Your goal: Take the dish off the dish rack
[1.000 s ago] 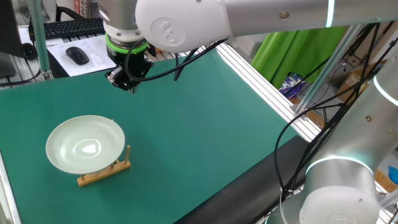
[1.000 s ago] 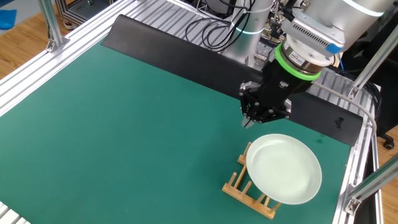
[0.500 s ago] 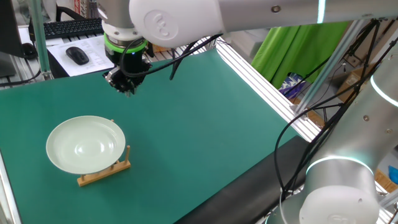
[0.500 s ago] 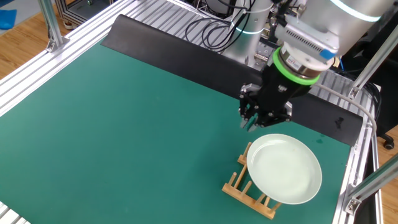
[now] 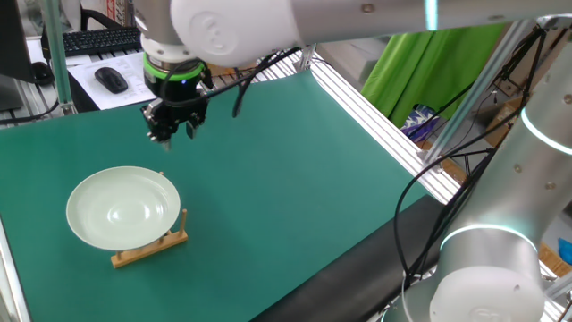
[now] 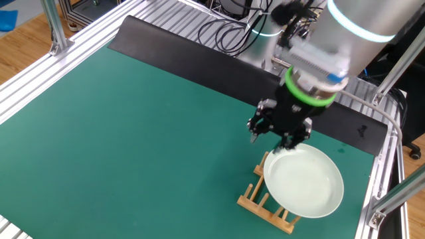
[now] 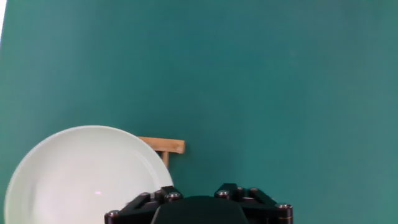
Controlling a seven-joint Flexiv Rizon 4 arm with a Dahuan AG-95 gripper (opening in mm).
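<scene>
The dish (image 5: 123, 207) is a pale greenish-white plate that leans tilted in the small wooden dish rack (image 5: 150, 249) at the near left of the green table. It also shows in the other fixed view (image 6: 303, 180) on the rack (image 6: 265, 202). My gripper (image 5: 169, 136) hangs above the mat just behind the dish's far rim, with its fingers spread and nothing between them. In the other fixed view the gripper (image 6: 272, 139) is right over the dish's upper edge. The hand view shows the dish (image 7: 87, 177) at lower left, a rack end (image 7: 166, 147) beside it, and only my black hand housing (image 7: 199, 208); the fingertips are hidden.
The green mat (image 5: 295, 179) covers the table. Aluminium rails (image 5: 375, 116) run along its right edge. A keyboard (image 5: 103, 38) and mouse (image 5: 111, 80) lie beyond the far edge. A black strip (image 6: 199, 63) and cables (image 6: 229, 33) border the mat near the robot base.
My gripper has moved toward the dish and now stands over its far rim. Its fingers have spread apart from a closed point. The dish and rack have not moved.
</scene>
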